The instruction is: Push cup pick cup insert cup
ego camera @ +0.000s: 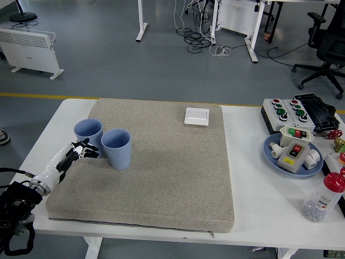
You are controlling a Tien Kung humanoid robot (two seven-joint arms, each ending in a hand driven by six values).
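Two blue cups stand on the grey mat (161, 172) at its left: the left cup (88, 135) just behind and beside the right cup (116, 148), close or touching. The left hand (74, 155) sits low at the left cup's base, fingers loosely extended, holding nothing. To push well, I judge it should press low on the wall, slowly, so the cup slides without tipping or dragging its neighbour.

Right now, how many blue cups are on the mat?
2, both upright at the mat's left side: one cup nearer the left edge, the other cup just right of it. None appears hidden.
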